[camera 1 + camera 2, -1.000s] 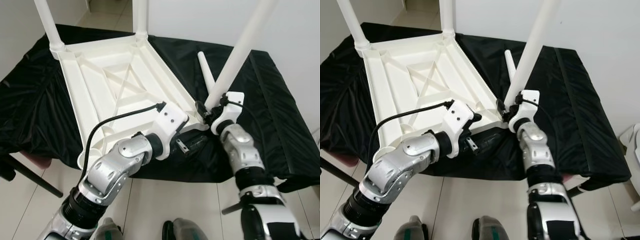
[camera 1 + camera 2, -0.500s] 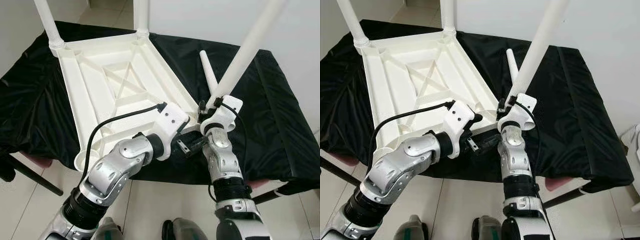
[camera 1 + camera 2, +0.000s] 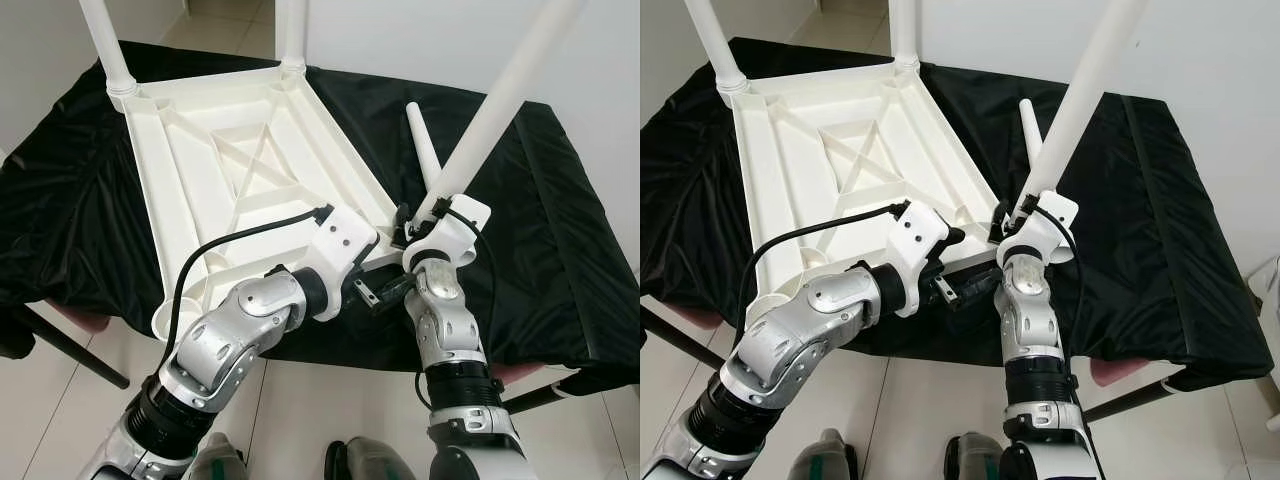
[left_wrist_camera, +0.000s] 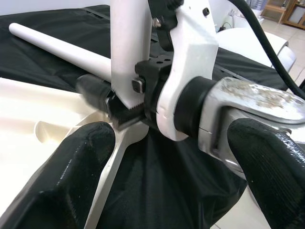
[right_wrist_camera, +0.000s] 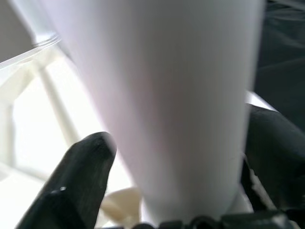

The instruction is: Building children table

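A white plastic table top [image 3: 215, 185] lies upside down on a black cloth [image 3: 560, 230]. Two white legs [image 3: 105, 45] [image 3: 292, 30] stand in its far corners. My right gripper [image 3: 415, 222] is open around a third leg [image 3: 495, 110], which tilts up to the right with its foot at the near right corner. The right wrist view shows this leg [image 5: 167, 95] between the black fingers [image 5: 81, 176]. My left gripper [image 3: 380, 290] is open just below that corner, its fingers [image 4: 76, 176] spread wide before the leg's base [image 4: 131, 43]. A fourth leg [image 3: 422, 145] lies loose on the cloth.
The cloth-covered surface ends at a near edge [image 3: 330, 345] over white floor tiles [image 3: 60, 420]. A white wall [image 3: 420, 40] stands behind. A dark bar [image 3: 70, 350] slants under the left side. My feet [image 3: 365, 460] are at the bottom.
My right forearm has swung in to the left beneath the gripper, which is open around the leg at the corner. The camera has shifted slightly. The left arm has stayed put.
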Robot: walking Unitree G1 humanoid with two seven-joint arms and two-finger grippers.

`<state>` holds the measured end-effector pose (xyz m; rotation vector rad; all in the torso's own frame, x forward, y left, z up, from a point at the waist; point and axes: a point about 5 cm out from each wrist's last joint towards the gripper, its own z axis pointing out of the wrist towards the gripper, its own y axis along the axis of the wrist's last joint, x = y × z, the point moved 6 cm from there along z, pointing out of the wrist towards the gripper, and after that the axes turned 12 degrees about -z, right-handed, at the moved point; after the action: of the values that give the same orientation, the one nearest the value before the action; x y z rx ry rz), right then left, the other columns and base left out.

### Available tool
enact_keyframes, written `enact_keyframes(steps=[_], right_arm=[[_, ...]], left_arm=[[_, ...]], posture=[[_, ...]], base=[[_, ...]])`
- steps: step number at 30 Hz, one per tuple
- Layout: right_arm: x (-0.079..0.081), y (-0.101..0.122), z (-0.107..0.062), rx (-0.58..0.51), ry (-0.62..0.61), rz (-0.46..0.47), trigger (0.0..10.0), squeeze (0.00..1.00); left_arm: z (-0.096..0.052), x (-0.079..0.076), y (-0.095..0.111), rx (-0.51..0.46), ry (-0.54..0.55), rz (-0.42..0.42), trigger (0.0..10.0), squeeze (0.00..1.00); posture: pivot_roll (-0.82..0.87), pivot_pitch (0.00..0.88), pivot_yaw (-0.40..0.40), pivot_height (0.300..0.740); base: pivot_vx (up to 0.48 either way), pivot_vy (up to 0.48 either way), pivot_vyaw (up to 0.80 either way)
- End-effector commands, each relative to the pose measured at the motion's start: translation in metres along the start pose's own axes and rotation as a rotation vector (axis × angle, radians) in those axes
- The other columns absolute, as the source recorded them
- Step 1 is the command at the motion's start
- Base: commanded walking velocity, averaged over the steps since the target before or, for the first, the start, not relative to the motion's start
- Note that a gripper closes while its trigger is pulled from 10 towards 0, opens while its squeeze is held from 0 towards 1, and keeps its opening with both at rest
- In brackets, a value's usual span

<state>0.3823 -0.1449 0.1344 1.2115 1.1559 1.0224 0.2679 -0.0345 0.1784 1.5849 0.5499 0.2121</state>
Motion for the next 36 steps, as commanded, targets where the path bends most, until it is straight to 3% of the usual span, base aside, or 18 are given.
enact_keyframes(steps=[1,7,11,12,16,18,32,33,35,36], right_arm=[[0.002,-0.002,-0.001,-0.012,0.037,0.0,10.0,1.0],[0.006,-0.015,0.0,-0.033,0.23,-0.027,10.0,1.0],[0.006,-0.015,0.0,-0.033,0.23,-0.027,10.0,1.0],[0.001,-0.017,0.003,-0.039,0.294,-0.047,10.0,0.0],[-0.022,-0.018,0.013,-0.064,0.418,-0.156,10.0,0.0],[-0.025,-0.015,0.016,-0.083,0.447,-0.189,10.0,0.0],[-0.025,0.0,0.026,-0.124,0.573,-0.25,10.0,0.0],[-0.023,0.001,0.027,-0.131,0.596,-0.247,7.5,0.0],[-0.023,0.001,0.027,-0.131,0.596,-0.247,7.5,0.0],[-0.019,0.0,0.028,-0.129,0.631,-0.25,0.0,0.0]], left_arm=[[0.001,-0.004,-0.004,0.015,-0.017,0.0,10.0,0.0],[0.002,-0.003,-0.004,0.015,-0.017,-0.001,10.0,0.0],[0.002,-0.003,-0.004,0.015,-0.017,-0.001,10.0,0.0],[0.002,-0.003,-0.003,0.015,-0.017,0.0,10.0,0.0],[0.001,-0.002,-0.002,0.016,-0.018,0.004,10.0,0.0],[0.001,-0.001,-0.002,0.017,-0.019,0.005,10.0,0.0],[0.001,0.0,0.0,0.016,-0.016,0.012,10.0,0.0],[0.001,0.0,0.0,0.016,-0.014,0.012,10.0,0.0],[0.001,0.0,0.0,0.016,-0.014,0.012,10.0,0.0],[0.001,0.0,0.0,0.015,-0.012,0.013,10.0,0.0]], posture=[[-0.04,0.01,-0.069,0.74],[-0.04,0.016,-0.064,0.74],[-0.04,0.016,-0.064,0.74],[-0.04,0.017,-0.06,0.74],[-0.05,0.022,-0.043,0.74],[-0.05,0.026,-0.042,0.74],[-0.04,0.027,-0.044,0.74],[-0.04,0.026,-0.044,0.74],[-0.04,0.026,-0.044,0.74],[-0.04,0.026,-0.045,0.74]], base=[[0.0,0.0,0.0],[0.0,0.0,0.0],[0.0,0.0,0.0],[0.0,0.0,0.0],[0.0,0.0,0.0],[0.0,0.0,0.0],[0.0,0.0,0.0],[0.0,0.0,0.0],[0.0,0.0,0.0],[0.0,0.0,0.0]])
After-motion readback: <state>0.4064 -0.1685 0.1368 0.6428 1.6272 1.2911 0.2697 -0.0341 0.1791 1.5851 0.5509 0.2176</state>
